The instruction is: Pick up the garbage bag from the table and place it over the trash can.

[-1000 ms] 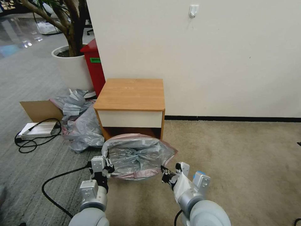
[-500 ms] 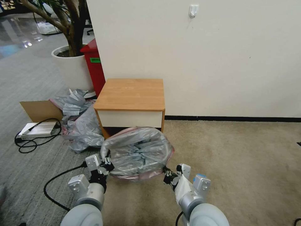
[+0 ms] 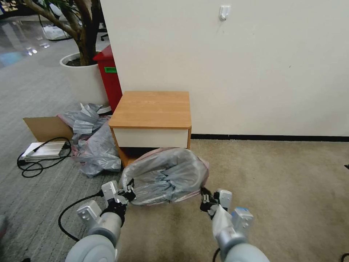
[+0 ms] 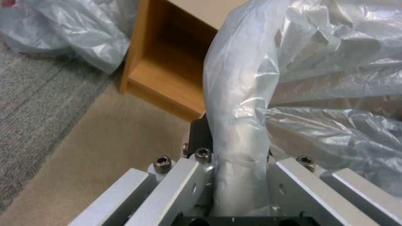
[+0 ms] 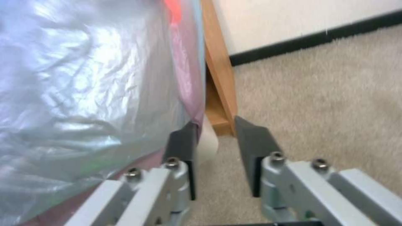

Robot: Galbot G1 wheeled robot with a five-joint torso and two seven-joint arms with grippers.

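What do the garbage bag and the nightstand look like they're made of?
Garbage bag: thin translucent grey plastic film, judging by its crinkles and sheen, with a pinkish rim band. Table: orange-brown wood-grain top, possibly laminate, with a smooth white drawer front.

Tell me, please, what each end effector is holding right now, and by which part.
The left end effector grips a gathered fold of the garbage bag at its left edge. The right end effector is open beside the bag's pinkish rim, holding nothing.

I see both grey arms reaching forward and low. My left metal gripper (image 3: 128,192) is clamped on thin plastic film; my right metal gripper (image 3: 206,199) has its black pads (image 5: 254,147) parted.
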